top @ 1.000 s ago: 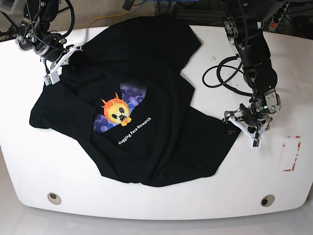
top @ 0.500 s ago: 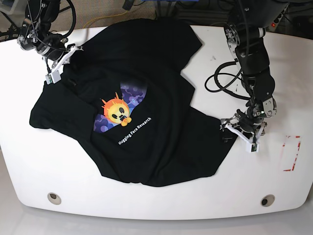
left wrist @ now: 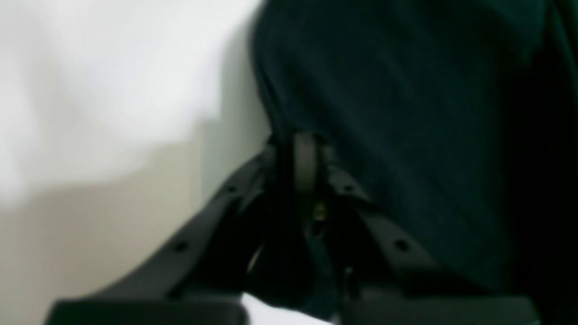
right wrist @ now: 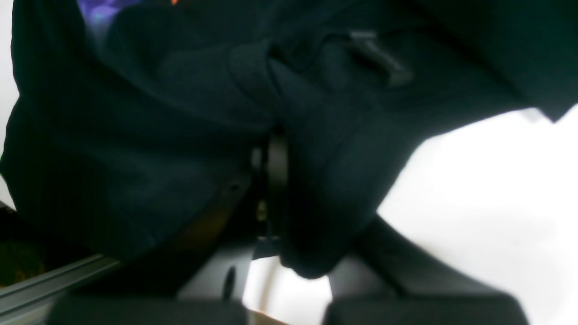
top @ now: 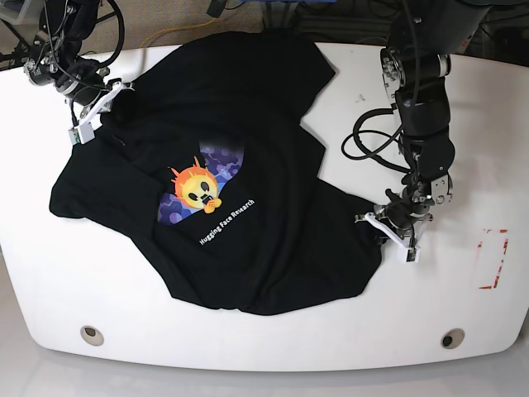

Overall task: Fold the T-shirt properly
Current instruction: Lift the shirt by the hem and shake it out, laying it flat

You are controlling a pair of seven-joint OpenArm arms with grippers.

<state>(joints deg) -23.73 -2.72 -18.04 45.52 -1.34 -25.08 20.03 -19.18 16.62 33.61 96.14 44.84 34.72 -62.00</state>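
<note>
Pinching a fold of the large black cloth T-shirt (top: 248, 165), the right gripper (top: 95, 112) sits at the far-left corner. The shirt lies crumpled across the white table (top: 50, 265), its orange face print (top: 198, 190) upward. The left gripper (top: 388, 231) is clamped on the shirt's edge.

White table (top: 273, 343), red-marked rectangle (top: 492, 259), perhaps tape

Black short-sleeved T-shirt (top: 248, 165) lying rumpled and unfolded, print side up, on the white table (top: 463, 149). Its print, an orange-yellow smiling face on purple-blue with white "Hugging Face Research" text, is partly creased.
</note>
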